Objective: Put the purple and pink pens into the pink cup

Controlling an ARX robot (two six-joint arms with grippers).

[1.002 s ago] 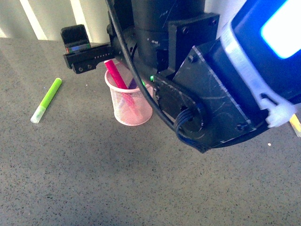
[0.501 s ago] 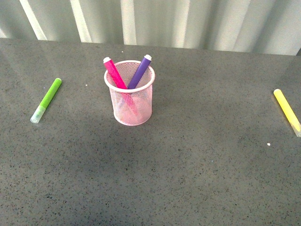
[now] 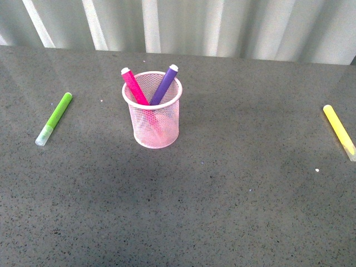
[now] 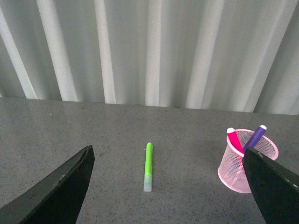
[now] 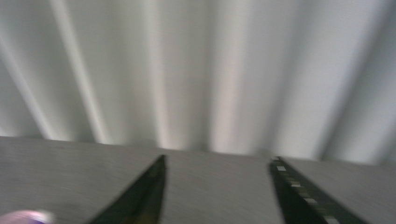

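**A:** so what's on the tabletop (image 3: 222, 211), going left to right?

**B:** far left there's a lime green marker (image 3: 54, 118) lying flat, angled, pale cap toward the camera. Then well over, roughly mid-table toward the back, the pink cup (image 3: 157, 125) stands upright. Both pens are in it: the pink pen (image 3: 134, 85) leans toward the left side of the rim, the purple pen (image 3: 164, 84) leans right, and they look to cross low down inside the mesh. Both white tips poke above the rim. Way off on the right edge a yellow marker (image 3: 339, 132) lies flat, well apart from everything.

**A:** and the arms?

**B:** neither shows in the front view. In the left wrist view the left gripper (image 4: 173, 186) has its fingers (image 4: 56, 191) spread wide with nothing between them but bare table; the green marker (image 4: 148, 167) sits in the gap further off and the cup (image 4: 243, 172) is partly behind one finger. The right wrist view is blurry, but the right gripper (image 5: 217, 196) has its fingers (image 5: 140, 196) apart too, nothing in them, just grey table and curtain (image 5: 196, 70) behind.
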